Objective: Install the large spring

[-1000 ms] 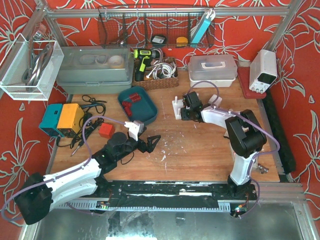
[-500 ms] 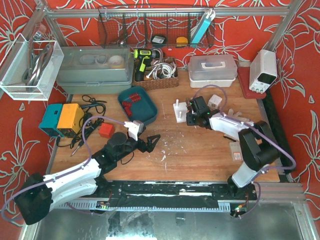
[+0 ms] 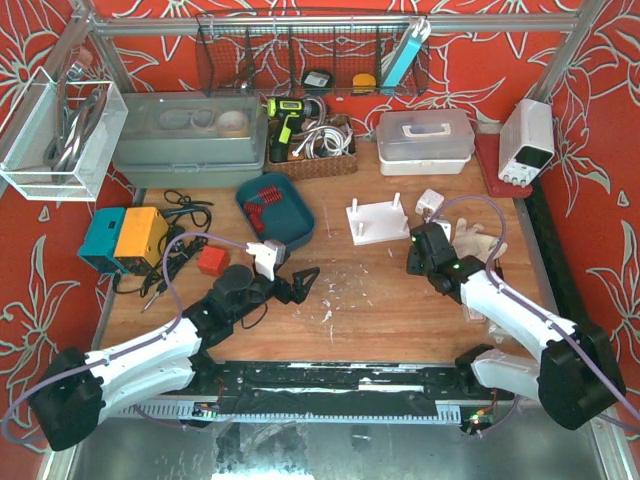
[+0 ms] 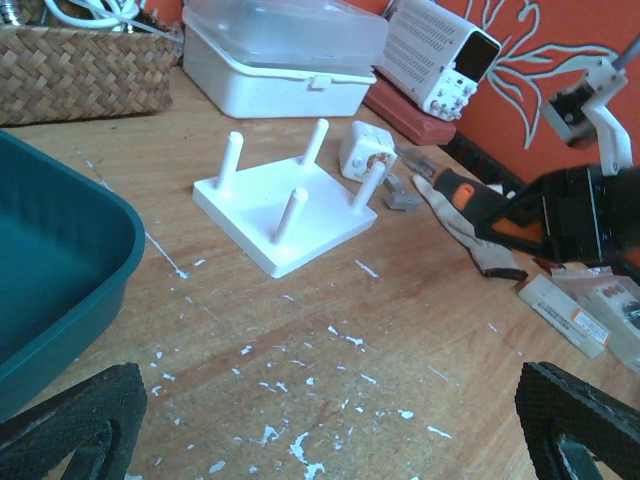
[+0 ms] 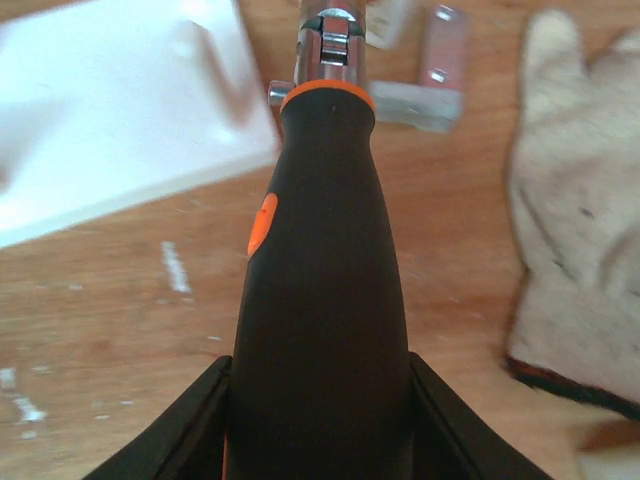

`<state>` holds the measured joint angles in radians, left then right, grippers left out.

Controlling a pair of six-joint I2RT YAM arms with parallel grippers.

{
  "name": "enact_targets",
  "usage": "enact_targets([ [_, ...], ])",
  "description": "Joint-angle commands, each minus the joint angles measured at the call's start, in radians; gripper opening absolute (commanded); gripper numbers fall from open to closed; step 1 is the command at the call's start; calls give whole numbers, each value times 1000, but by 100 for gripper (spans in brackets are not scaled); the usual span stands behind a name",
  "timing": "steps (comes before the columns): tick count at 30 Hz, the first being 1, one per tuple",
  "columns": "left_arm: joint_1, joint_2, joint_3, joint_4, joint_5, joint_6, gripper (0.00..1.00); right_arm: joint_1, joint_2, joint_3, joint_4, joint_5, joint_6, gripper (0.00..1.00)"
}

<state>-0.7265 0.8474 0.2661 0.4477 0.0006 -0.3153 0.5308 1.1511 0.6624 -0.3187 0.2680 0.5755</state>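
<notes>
The wooden table [image 3: 380,300] stands before red flowered walls [image 3: 480,60]. The white peg base [image 3: 377,221] lies on its far part, right of the teal tray [image 3: 296,226] — red parts [image 3: 265,197] lie in this tray, too small to tell whether one is the large spring. The left gripper [image 3: 303,283] hovers near the tray, fingers wide apart. The right gripper [image 3: 420,252] is clamped on a black-and-orange tool handle [image 5: 320,280] — just near of the base, beside a glove [image 5: 580,200].
</notes>
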Motion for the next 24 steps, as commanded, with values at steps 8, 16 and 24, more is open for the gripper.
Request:
enact_targets([
  [8, -5, -18, -3, -25, -72, -13, 100, 1, 59, -82, -11, 143, 177, 15],
  [16, -5, -42, -4, -47, -114, -23, 100, 0, 114, -53, -59, 185, 206, 52],
  [24, -5, -86, -8, -76, -182, -35, 100, -2, 13, 8, -152, 228, 169, 80],
])
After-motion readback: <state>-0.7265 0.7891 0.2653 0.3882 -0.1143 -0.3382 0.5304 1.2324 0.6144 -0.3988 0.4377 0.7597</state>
